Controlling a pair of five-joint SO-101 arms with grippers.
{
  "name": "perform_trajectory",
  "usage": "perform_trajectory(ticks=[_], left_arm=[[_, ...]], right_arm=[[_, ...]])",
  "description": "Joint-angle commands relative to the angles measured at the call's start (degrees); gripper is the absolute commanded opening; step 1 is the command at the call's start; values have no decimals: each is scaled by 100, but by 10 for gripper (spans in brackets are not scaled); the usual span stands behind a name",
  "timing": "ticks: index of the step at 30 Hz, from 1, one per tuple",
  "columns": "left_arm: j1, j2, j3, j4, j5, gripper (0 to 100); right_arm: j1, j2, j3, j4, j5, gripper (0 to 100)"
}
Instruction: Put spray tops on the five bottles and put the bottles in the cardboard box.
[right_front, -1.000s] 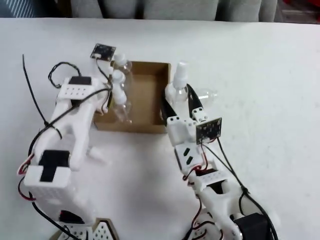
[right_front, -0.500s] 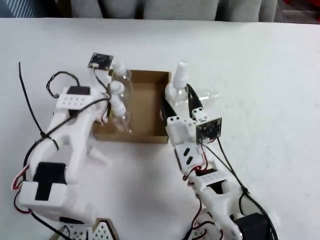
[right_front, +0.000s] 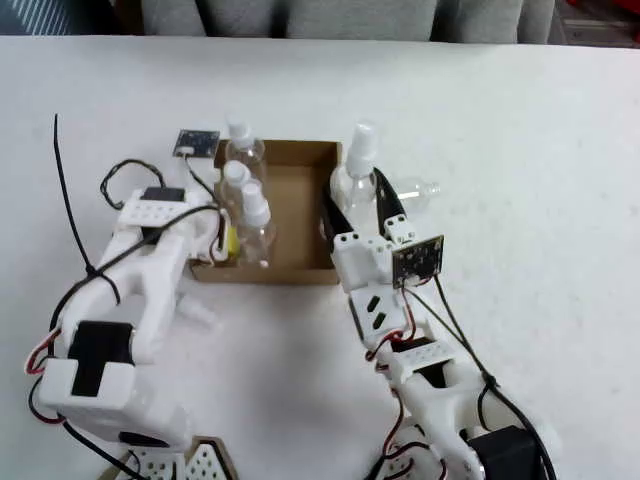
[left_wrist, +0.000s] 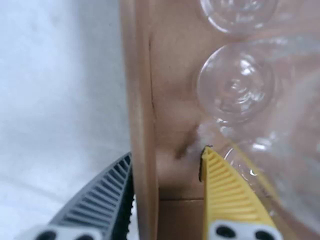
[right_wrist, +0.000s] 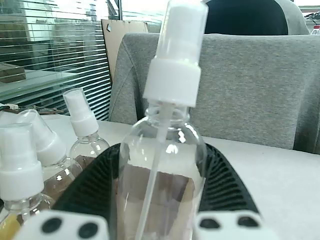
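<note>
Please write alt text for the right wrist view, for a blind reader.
A clear plastic bottle with a white spray top is held upright in the black right claw; three similar bottles stand nearby.

The bottle (right_wrist: 165, 167) in the right claw (right_wrist: 162, 148) is cut off at the bottom (the edge hides it). In the high view, a lying bottle (right_front: 418, 190) is half hidden behind that claw.
</note>
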Motion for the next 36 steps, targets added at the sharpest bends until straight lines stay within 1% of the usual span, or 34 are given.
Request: perform_trajectory(ticks=[1, 4, 9, 13, 17, 21, 28, 32, 36], left_arm=[[-101, -198, -97, -18, 97, 186], [-92, -198, -176, 0, 97, 188], [-101, -198, -475, 352, 88, 188], [-171, -286, -492, 360, 88, 188], [-259, -690, -440, 396, 88, 188], [-242, -1147, -440, 756, 88, 188], [-251, -1701, -440, 1143, 79, 188], [-233, -2000, -440, 1459, -325, 188], [-268, -2448, -440, 1670, -352, 187]], right_arm=[[48, -180, -44, 4, -62, 15], [48, -180, -44, 4, -62, 15], [48, -180, -44, 4, -62, 15], [48, -180, -44, 4, -62, 15], [48, -180, -44, 4, -62, 15], [48, -180, -44, 4, -62, 15], [48, -180, -35, 4, -62, 15], [40, -180, -35, 4, -62, 15], [40, -180, -35, 4, -62, 15]])
